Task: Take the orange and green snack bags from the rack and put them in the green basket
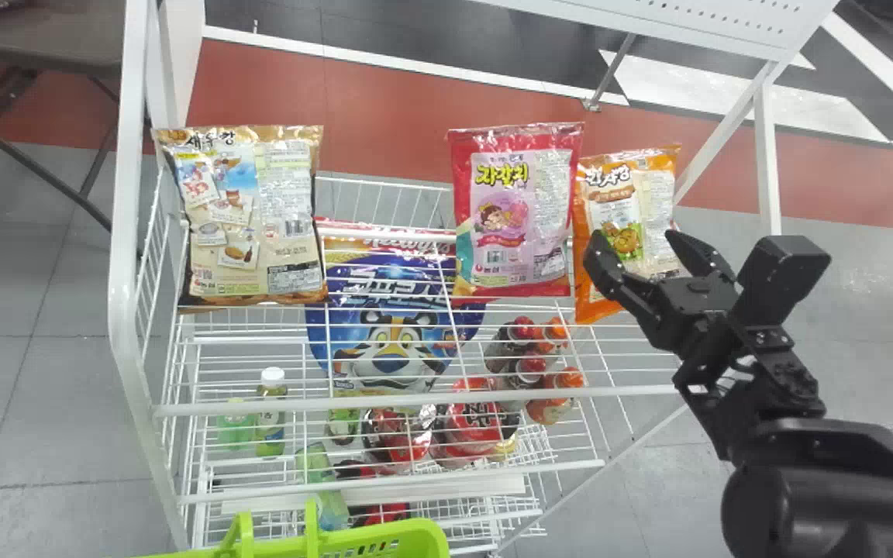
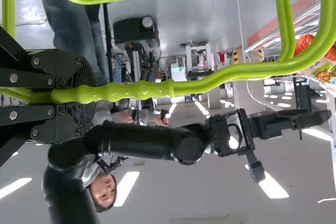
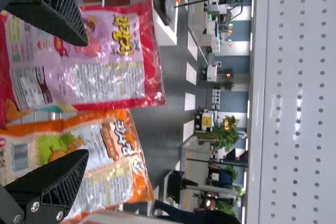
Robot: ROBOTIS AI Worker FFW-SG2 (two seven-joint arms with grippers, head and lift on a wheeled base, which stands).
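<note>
One crinkly orange bag (image 1: pixel 652 198) | right end effector (image 1: pixel 632 235): spread nearby | left end effector (image 2: pixel 86 97): pinching tubular green handle (image 2: pixel 136 91) (knobbly)

Your right arm (image 1: pixel 818 488), over on the right side of the rack (image 1: pixel 127 232), is all black, with chunky rounded casings and a thin looped cable. Your right gripper (image 1: pixel 633 235) has tapered black fingers, ribbed inside, plus silver screws. Your left gripper (image 2: pixel 86 96) rocks black plates, round silver screws and ribbed pads.
</note>
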